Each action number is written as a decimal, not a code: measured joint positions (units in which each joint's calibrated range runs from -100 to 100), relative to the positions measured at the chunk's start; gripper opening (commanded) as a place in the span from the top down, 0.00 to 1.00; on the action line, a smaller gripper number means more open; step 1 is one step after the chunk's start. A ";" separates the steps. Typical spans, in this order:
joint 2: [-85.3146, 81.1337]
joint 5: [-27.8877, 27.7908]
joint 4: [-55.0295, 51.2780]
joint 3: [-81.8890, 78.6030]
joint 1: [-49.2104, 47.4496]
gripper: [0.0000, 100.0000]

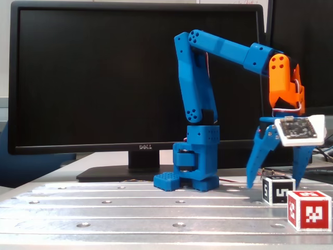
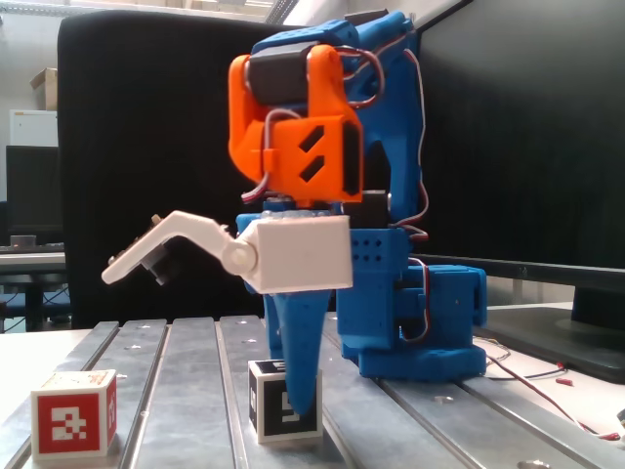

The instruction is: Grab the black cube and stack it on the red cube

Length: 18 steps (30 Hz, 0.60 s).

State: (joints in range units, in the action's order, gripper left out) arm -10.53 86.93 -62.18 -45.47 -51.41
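Observation:
The black cube (image 1: 278, 190) sits on the slotted metal table (image 1: 130, 208), at the right in one fixed view and at the centre front (image 2: 270, 403) in the other. The red cube (image 1: 309, 210) stands just in front of it and apart from it, and shows at the far left (image 2: 73, 412) in the other view. My gripper (image 1: 273, 182) is open and points down. Its blue fingers (image 1: 257, 159) straddle the black cube, with the tips near table height. One finger (image 2: 301, 376) covers part of the black cube's front label.
The arm's blue base (image 1: 195, 161) is bolted mid-table. A Dell monitor (image 1: 104, 78) stands behind it, and another dark screen (image 2: 527, 127) fills the right of the other view. Cables (image 2: 547, 386) trail beside the base. A white camera mount (image 2: 186, 244) sticks out from the wrist.

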 measured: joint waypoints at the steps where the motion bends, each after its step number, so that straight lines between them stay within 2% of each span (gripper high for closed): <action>1: 0.00 0.10 0.52 0.00 -0.15 0.69; 18: 0.00 0.16 1.55 0.00 -0.37 0.70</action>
State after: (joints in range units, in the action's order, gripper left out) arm -10.53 87.09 -60.64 -45.47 -51.78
